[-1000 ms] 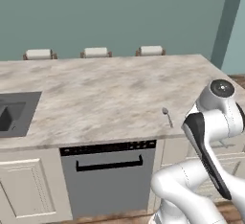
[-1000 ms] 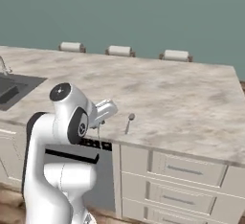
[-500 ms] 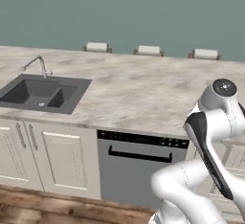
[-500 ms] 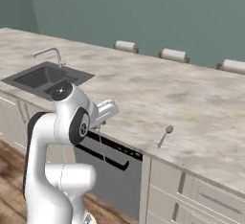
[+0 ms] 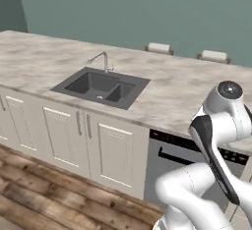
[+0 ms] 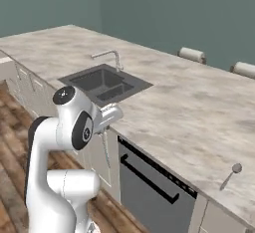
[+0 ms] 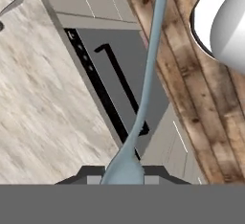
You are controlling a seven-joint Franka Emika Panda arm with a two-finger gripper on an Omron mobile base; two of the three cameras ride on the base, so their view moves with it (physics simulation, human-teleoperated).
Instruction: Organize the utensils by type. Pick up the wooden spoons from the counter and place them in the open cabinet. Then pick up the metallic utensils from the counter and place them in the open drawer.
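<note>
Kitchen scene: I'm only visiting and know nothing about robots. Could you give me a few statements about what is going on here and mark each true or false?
1. The tool grips a slim grey-blue utensil. True.
2. A spoon lies on the counter near its front edge. True.
3. The sink is full of dishes. False: the basin looks bare.
4. The dishwasher door hangs open. False: it is shut, handle facing out.
5. The held utensil hangs over the sink. False: it hangs in front of the cabinet fronts, above the wooden floor.
</note>
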